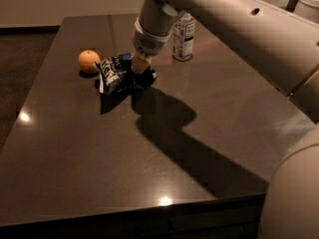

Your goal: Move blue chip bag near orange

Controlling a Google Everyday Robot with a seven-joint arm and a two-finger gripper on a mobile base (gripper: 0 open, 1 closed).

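The blue chip bag (115,73) is a crumpled dark-blue foil bag with white lettering, on the dark table at the left. The orange (88,61) sits just left of it, almost touching the bag's left edge. My gripper (139,67) comes down from the big white arm onto the bag's right side and is opening at the bag. The bag's right end shows to the right of the gripper's fingers.
A can (184,37) with a white and dark label stands behind and to the right of the gripper. The dark table (164,148) reaches to a front edge low in the view and a left edge beyond the orange. The arm's shadow lies across the middle.
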